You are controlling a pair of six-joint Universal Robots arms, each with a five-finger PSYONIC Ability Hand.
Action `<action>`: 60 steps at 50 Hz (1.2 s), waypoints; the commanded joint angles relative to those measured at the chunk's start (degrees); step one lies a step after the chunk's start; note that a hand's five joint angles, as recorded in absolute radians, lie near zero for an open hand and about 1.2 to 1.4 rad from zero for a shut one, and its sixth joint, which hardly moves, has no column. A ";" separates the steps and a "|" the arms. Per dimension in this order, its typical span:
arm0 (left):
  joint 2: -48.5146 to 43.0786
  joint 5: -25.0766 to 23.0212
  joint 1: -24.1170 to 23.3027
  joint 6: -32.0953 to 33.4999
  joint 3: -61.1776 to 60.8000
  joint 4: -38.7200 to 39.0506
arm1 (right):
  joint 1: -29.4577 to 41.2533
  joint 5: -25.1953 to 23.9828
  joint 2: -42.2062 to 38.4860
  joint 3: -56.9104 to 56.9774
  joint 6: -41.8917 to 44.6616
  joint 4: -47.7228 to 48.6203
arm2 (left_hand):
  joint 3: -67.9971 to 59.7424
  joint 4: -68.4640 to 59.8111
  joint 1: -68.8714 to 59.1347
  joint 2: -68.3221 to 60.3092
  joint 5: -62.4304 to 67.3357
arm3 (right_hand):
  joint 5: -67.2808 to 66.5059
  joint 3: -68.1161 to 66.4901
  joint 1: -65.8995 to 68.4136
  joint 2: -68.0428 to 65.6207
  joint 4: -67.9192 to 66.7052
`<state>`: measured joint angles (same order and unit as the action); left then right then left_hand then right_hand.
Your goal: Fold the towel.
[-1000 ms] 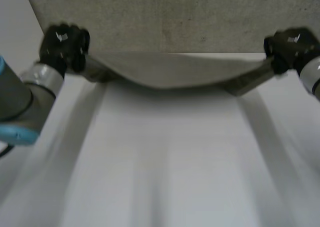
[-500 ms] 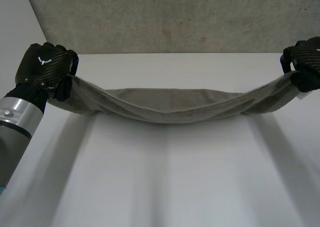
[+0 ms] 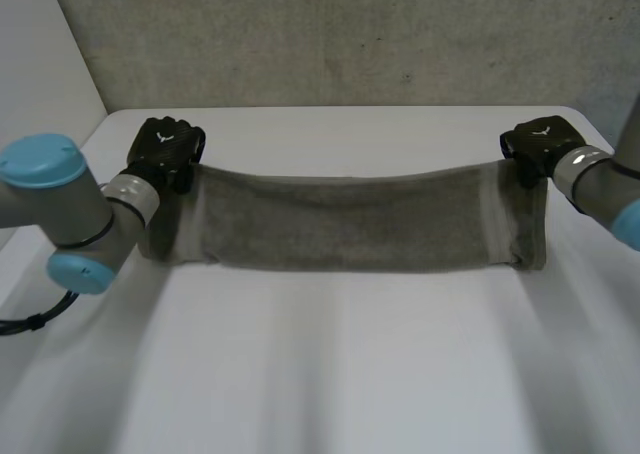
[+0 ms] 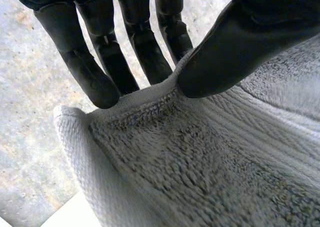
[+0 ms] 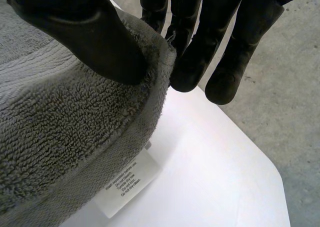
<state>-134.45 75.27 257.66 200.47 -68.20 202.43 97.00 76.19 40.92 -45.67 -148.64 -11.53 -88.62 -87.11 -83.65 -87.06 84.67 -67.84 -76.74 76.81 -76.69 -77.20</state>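
Head view: high, behind both hands, facing down over the table (image 3: 330, 374), far enough to take in left hand (image 3: 165, 156), right hand (image 3: 538, 142) and the whole towel (image 3: 350, 224) between them. Wrist views: along each palm, very near, on the towel end pinched there, which the head view shares.

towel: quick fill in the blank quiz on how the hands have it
The left hand pinches the towel between its fingers and its ____.
The number of hands gripping the towel is ____.
The label hanging from the towel below the right hand is ____ in colour.
Missing words: thumb; two; white.
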 commanded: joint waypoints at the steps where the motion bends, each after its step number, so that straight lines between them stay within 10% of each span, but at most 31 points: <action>1: -10.37 0.23 -1.02 2.11 14.73 -5.11 | 2.23 3.25 -9.70 12.69 -0.07 0.28 | 8.62 7.11 3.65 7.06 -14.67 | -2.16 -3.26 3.19 -3.31 -2.80; 11: -17.51 1.98 -2.60 2.99 25.13 -8.28 | 3.64 5.89 -15.08 20.79 -0.16 0.37 | 8.62 7.11 3.65 7.06 -14.67 | 6.98 5.87 -5.95 5.83 6.34; 13: -17.17 3.65 -2.78 2.82 25.40 -8.90 | 3.73 6.42 -14.90 20.80 -0.25 0.37 | 53.03 51.53 48.07 51.48 -59.09 | 23.86 22.75 -22.82 22.70 23.22; 14: -17.16 3.65 -2.78 2.82 25.39 -8.90 | 3.73 7.29 -14.73 20.71 -0.25 0.37 | 53.34 51.83 48.38 51.79 -59.39 | 57.00 55.89 -55.96 55.84 56.36; 16: -16.90 4.53 -3.13 2.90 25.31 -9.34 | 3.90 8.52 -14.55 20.45 -0.25 0.19 | 75.04 73.53 70.08 73.49 -81.09 | 67.84 66.74 -66.81 66.69 67.20; 38: 20.35 10.07 -2.16 -5.18 -14.73 -7.60 | 4.43 6.87 20.59 -29.62 -0.33 9.85 | 77.56 76.05 72.60 76.01 -83.61 | 67.84 66.74 -66.81 66.69 67.20; 60: 23.62 10.07 -3.48 -5.62 -34.46 12.11 | -1.37 4.23 9.89 -35.46 -0.60 20.40 | 76.89 75.38 71.93 75.34 -82.94 | 42.73 41.63 -41.70 41.58 42.10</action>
<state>-110.03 85.36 254.36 194.72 -103.00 213.84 96.40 80.50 54.75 -83.17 -149.05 6.39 -14.91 -16.81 -16.01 -15.90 13.61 -17.40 -26.75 26.25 -26.55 -26.60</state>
